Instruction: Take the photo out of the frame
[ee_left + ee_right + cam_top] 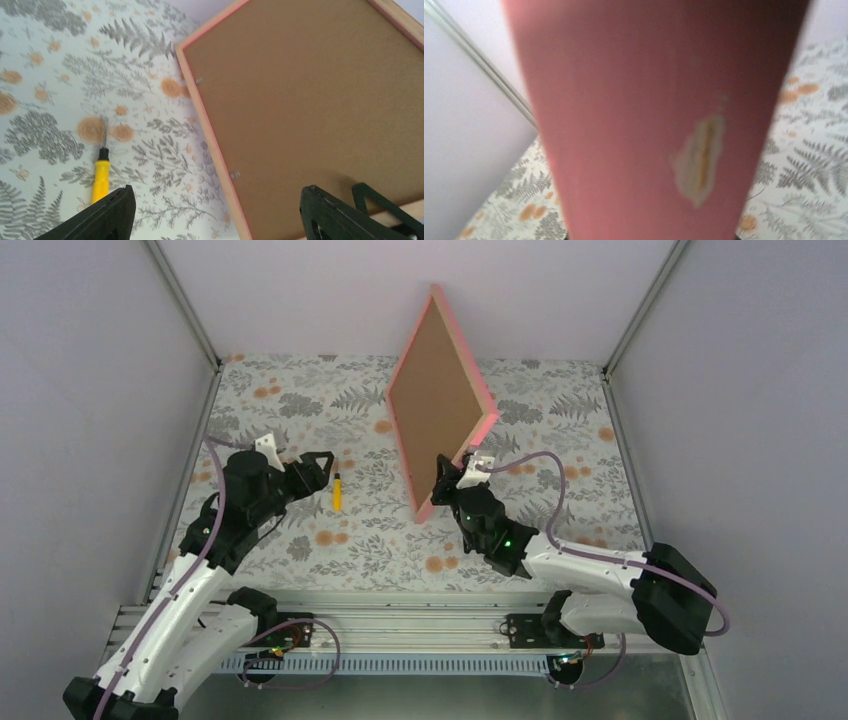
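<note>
The pink picture frame [487, 398] stands tilted on one corner at the table's middle, its brown backing board [438, 400] facing the left arm. The photo is hidden behind the backing. My right gripper [455, 472] is shut on the frame's lower right edge and holds it up. In the right wrist view the pink frame edge [624, 125] fills the picture and hides the fingers. My left gripper [325, 468] is open and empty, left of the frame. In the left wrist view its fingers [110, 215] flank the frame's rim [210, 125] and the backing board [310, 100].
A yellow-handled screwdriver [338, 492] lies on the floral tablecloth just right of the left gripper; it also shows in the left wrist view [101, 175]. Small metal tabs [235, 175] hold the backing in. White walls close in the table on three sides.
</note>
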{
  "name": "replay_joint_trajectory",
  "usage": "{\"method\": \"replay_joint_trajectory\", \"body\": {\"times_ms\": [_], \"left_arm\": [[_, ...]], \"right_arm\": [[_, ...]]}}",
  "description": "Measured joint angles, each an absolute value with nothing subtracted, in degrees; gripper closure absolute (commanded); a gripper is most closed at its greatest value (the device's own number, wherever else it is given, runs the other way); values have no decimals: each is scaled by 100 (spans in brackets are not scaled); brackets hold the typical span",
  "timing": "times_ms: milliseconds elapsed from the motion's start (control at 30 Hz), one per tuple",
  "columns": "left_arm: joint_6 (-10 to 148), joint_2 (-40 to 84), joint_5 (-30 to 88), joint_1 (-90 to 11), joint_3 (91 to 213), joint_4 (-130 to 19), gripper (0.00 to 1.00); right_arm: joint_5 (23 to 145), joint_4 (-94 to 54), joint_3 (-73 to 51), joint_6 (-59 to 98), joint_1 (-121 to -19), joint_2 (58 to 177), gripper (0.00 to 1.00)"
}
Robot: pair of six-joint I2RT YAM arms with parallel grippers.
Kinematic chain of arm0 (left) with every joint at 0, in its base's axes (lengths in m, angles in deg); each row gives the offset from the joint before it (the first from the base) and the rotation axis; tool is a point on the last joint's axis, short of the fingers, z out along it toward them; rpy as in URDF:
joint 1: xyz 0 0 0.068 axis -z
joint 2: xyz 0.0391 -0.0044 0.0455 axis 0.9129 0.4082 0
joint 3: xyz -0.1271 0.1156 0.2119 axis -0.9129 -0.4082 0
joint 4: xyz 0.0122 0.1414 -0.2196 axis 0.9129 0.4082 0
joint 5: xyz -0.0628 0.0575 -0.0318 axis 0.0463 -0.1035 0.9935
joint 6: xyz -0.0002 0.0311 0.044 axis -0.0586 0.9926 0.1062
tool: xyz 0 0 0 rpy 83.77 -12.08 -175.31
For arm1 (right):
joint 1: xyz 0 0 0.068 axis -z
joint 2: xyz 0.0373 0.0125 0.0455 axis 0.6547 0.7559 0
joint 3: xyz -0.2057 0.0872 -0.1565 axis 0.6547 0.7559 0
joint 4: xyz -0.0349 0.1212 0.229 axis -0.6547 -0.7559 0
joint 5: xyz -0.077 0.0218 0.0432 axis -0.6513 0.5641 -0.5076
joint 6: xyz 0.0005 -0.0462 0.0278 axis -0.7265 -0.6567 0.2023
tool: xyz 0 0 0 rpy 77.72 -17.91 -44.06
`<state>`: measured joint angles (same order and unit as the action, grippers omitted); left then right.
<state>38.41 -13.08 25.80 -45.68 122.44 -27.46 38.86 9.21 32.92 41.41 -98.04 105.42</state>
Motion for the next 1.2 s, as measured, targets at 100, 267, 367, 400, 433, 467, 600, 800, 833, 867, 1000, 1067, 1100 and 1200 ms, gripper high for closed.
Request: {"method": "replay_joint_trajectory", "body": {"times_ms": [100,267,367,400,433,467,600,800,833,867,1000,1067,1100,1200], "left_arm": [[3715,-1208,2827,-4568,12011,-2910,17],[3481,-976,3286,-4568,11619,-3329,17],[3339,-788,3562,-4568,11388,-3622,17],[3288,-705,3656,-4568,11309,-3727,17],[3247,-628,3741,-4568,11246,-3825,17],[3201,-537,3831,-4568,11184,-3919,17],[2989,-204,4209,-4568,10907,-4405,17],[2672,294,4652,-4568,10640,-5034,17],[2624,381,4725,-4568,10599,-5152,17],[2558,469,4799,-4568,10561,-5257,17],[2355,843,5083,-4568,10413,-5729,20],[2233,1022,5212,-4568,10328,-5987,23],[2178,1107,5280,-4568,10275,-6142,25],[1992,1323,5450,-4568,10140,-6525,33]], "right_arm": [[3964,919,3355,4935,-9717,10618,96],[3969,915,3423,6419,-9627,10752,96],[3975,910,3511,7339,-9585,10848,96],[3973,912,3548,7645,-9581,10883,96],[3977,910,3585,7955,-9579,10909,96],[3988,915,3616,8172,-9575,10922,96],[4043,928,3773,9240,-9550,10997,96],[4259,934,3869,10395,-9544,11165,96],[4334,941,3882,10563,-9544,11189,96],[4373,945,3891,10646,-9544,11235,96],[4644,971,3895,11103,-9544,11447,96],[4793,987,3895,11275,-9546,11567,96],[4860,987,3895,11339,-9546,11611,96],[5033,982,3895,11492,-9548,11692,96]]}}
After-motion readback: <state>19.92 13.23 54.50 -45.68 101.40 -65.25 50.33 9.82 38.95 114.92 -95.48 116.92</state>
